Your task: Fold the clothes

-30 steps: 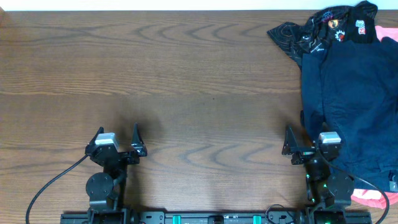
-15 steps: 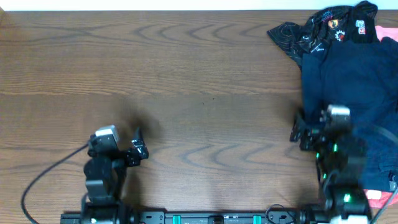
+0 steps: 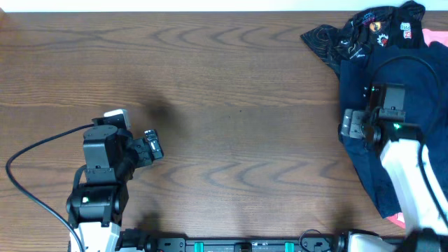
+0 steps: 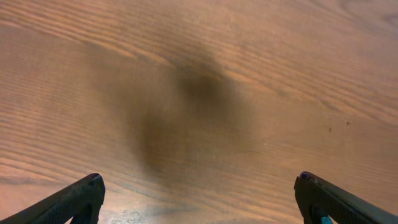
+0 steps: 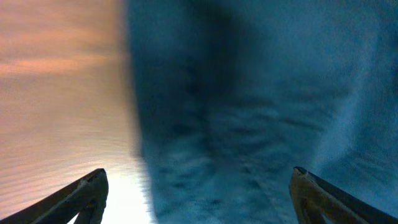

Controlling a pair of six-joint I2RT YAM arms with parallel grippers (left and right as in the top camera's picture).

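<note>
The clothes lie in a heap at the far right of the desk [image 3: 231, 84], running out of the overhead picture on that side: a large navy garment [image 3: 413, 84] on top, a black logo-printed garment [image 3: 350, 38] crumpled at its far end, and a coral-pink garment [image 3: 435, 38] showing beyond it and again near the front corner. The right end effector [image 5: 199, 173] hangs over the navy garment's left edge with its fingers spread wide and nothing between them. Its wrist view is blurred, but dark cloth fills most of it, with bare wood to the left. The left end effector [image 4: 199, 180] is also wide open and empty, over bare wood well apart from the heap. Nothing looks folded yet, so the step in hand is probably taking a first hold on the navy piece. The main risk is depth: the heap is layered, and closing too low could pinch the garment beneath as well, so that a pull drags the whole pile rather than one item. Too shallow a bite at the hem could slip free once the cloth takes weight. A fingertip driven down past the fabric edge could jam against the wood — and with the left arm so far off, any spreading would fall to one arm alone.
</note>
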